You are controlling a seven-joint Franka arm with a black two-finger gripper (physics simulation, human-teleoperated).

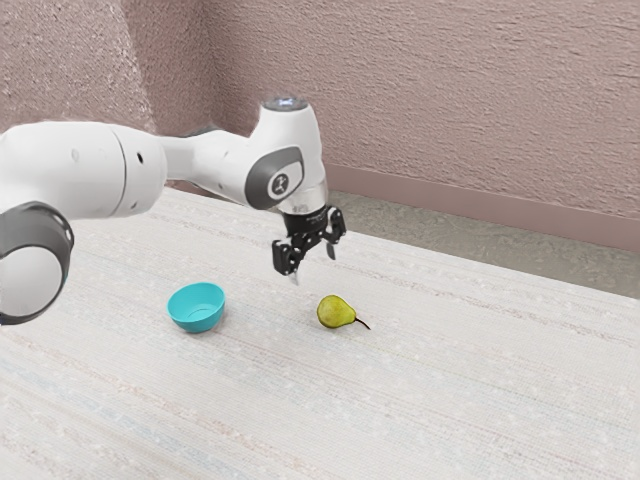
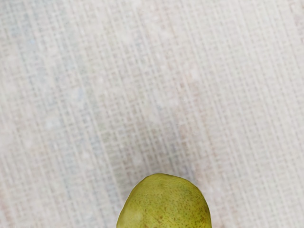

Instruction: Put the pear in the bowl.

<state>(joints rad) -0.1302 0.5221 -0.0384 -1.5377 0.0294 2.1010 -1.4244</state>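
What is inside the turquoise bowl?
Only the bowl's own inner surface shows; the inner side of its near wall is hidden. The pear lies outside it, on the table.

No legible txt or nos.; sm. round logo [image 1: 281, 184] on grey jt. cap [image 1: 259, 185] of arm [image 1: 90, 170]

This is an indoor room of unclear kind: rough, pinkish plaster-like walls [image 1: 430, 90] meet in a corner, a smooth baseboard [image 1: 450, 204] borders the grey-brown floor [image 1: 510, 250], and the pale tabletop [image 1: 480, 400] looks woven.
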